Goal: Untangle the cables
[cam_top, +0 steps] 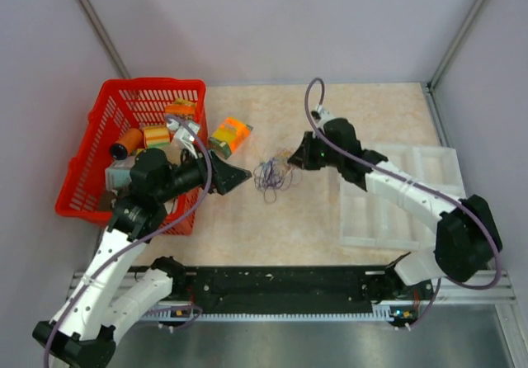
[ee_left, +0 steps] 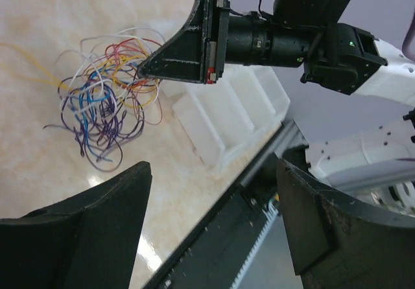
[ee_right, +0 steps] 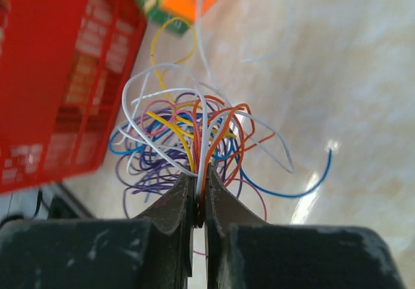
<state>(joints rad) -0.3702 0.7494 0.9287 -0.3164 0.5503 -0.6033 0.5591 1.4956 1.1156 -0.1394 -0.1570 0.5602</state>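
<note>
- Lying at the left of the beige table [cam_top: 371, 112], a red basket [cam_top: 87, 166] holds small items; a white tray [cam_top: 429, 158] sits at the right.
- The left gripper [cam_top: 243, 176] has its fingers spread wide, near the tangle but apart from it.
- The right gripper [ee_right: 200, 201] is pressed together, pinching orange and white strands.
- The cables [cam_top: 269, 176] make a small tangle mid-table, between both grippers.
</note>
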